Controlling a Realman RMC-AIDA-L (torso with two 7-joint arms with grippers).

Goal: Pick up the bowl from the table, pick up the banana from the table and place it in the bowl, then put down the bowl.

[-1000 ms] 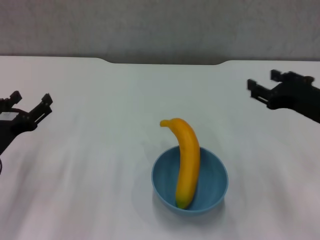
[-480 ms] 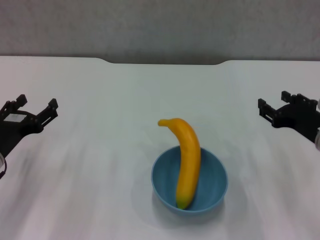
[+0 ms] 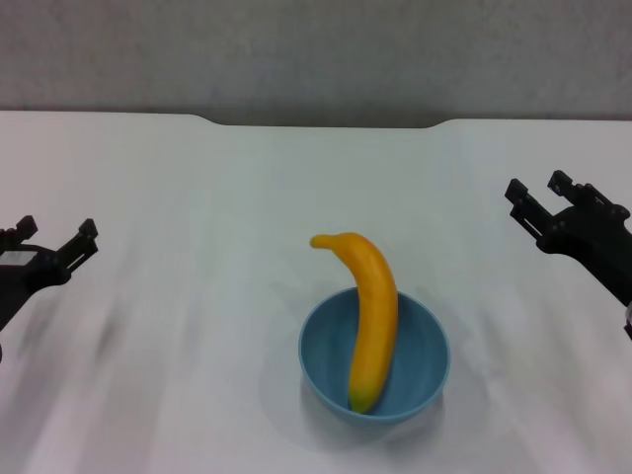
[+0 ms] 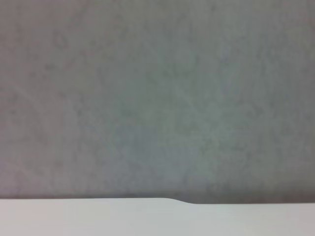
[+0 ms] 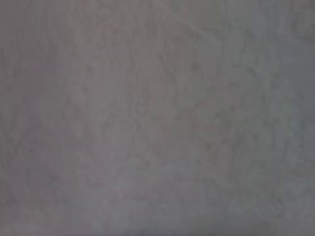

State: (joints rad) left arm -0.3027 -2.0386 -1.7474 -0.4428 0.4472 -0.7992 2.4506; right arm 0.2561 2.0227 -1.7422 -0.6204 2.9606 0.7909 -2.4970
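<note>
Bowl (image 3: 374,358) sits down on the table (image 3: 197,197), banana (image 3: 367,318) leaning in it with its stem end poking over the far rim, so by the look of it the job is all but finished. Left gripper (image 3: 54,241) hovers well off to the bowl's left, fingers spread, holding nothing; right gripper (image 3: 550,197) hangs less far to the right, also spread and empty. Both stand well apart from the load. Best play now: retreat outward and up, away from that overhanging banana. Nothing else lies near either gripper; only the table's notched far edge lies beyond.
</note>
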